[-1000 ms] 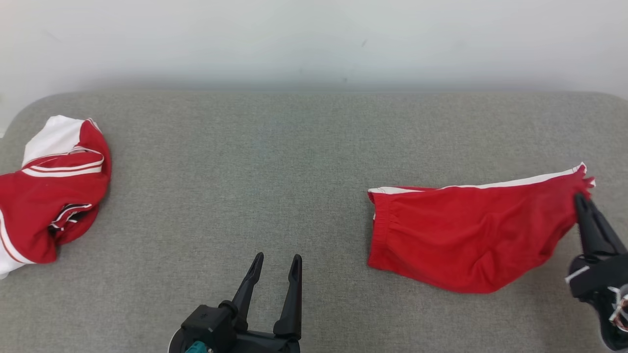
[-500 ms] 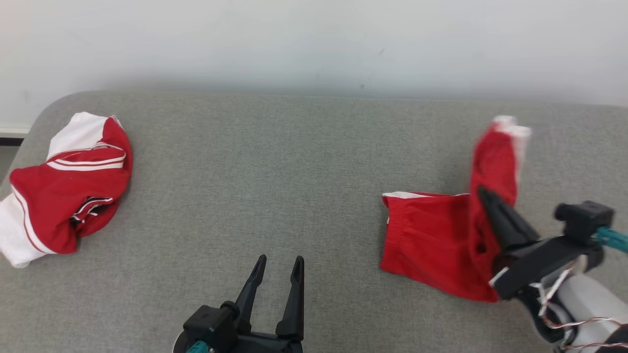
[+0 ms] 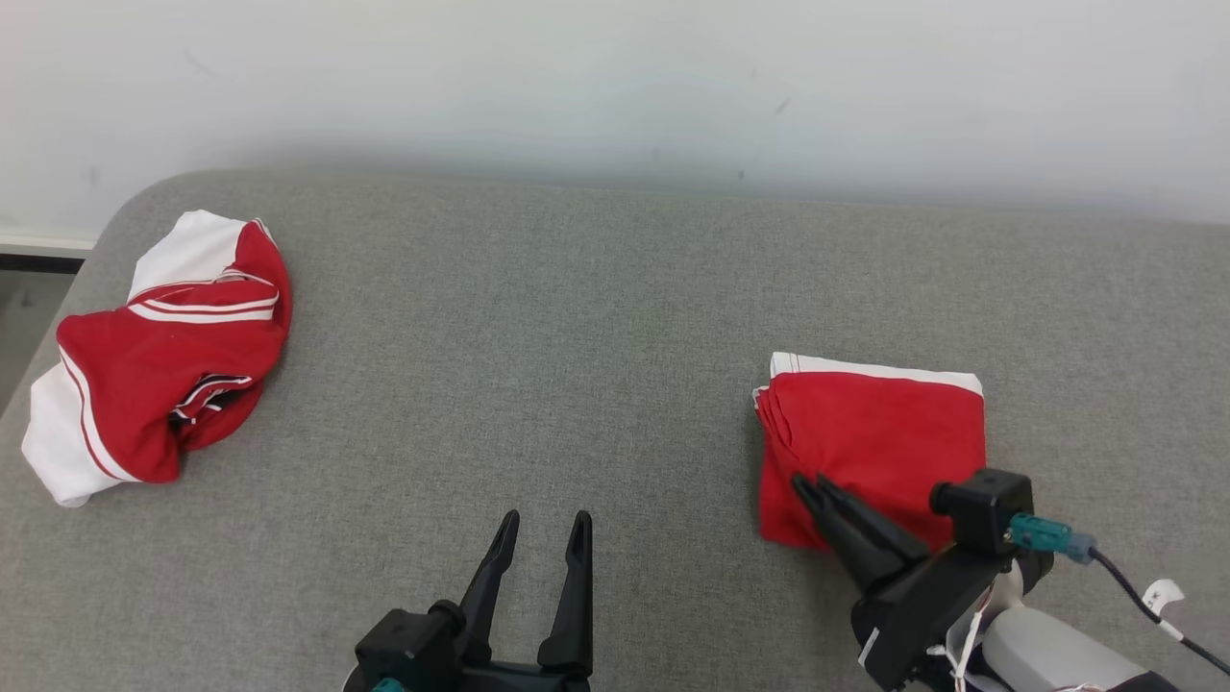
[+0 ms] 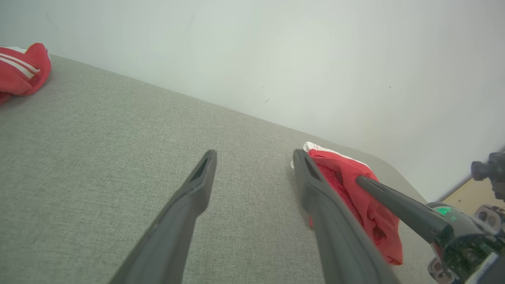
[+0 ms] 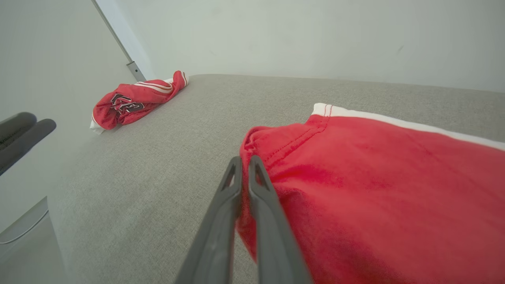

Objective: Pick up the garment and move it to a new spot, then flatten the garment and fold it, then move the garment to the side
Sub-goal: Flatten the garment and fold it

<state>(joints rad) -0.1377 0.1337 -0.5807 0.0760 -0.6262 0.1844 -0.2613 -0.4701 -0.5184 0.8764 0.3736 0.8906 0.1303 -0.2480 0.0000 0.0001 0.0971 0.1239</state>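
The garment (image 3: 884, 432) is a pair of red shorts with a white side stripe. It lies folded in half on the right of the grey padded table (image 3: 528, 336), and it also shows in the wrist views (image 4: 355, 185) (image 5: 375, 177). My right gripper (image 3: 805, 485) lies low at its front left corner, shut, with the cloth's edge at the tips (image 5: 244, 161). My left gripper (image 3: 543, 524) stands open near the table's front middle, with nothing between its fingers (image 4: 254, 157), a short way left of the shorts.
A crumpled red and white jersey (image 3: 163, 356) lies at the table's far left, near the rounded corner (image 3: 96, 231). A pale wall runs along the back edge. Bare grey cloth stretches between the two garments.
My right gripper swung the shorts' right end up and over to the left, laying it down on the waistband half, so the shorts now lie folded. The camera turned left. The left gripper stayed open.
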